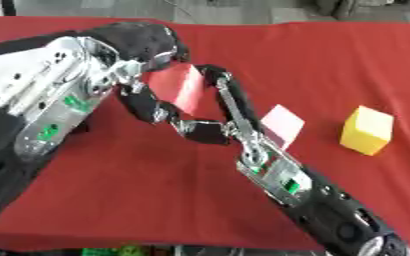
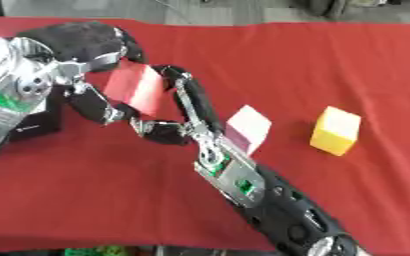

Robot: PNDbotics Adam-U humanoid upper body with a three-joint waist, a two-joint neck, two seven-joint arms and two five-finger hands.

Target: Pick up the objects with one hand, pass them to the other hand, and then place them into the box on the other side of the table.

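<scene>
A red block [image 1: 179,85] is held above the table between my two hands. My left hand [image 1: 144,106] comes in from the left, its fingers curled over the block's top and under its left side. My right hand [image 1: 227,97] reaches up from the lower right, with fingers lying along the block's right face and the thumb below it. On the red cloth a pink block [image 1: 283,125] sits just right of my right wrist. A yellow block [image 1: 367,130] stands farther right. A black box [image 2: 35,124] shows at the left, mostly hidden behind my left arm.
The red tablecloth [image 1: 331,60] covers the whole table. Its far edge runs along the top of the view, with grey floor beyond. Green objects [image 1: 112,250] peek out below the near edge.
</scene>
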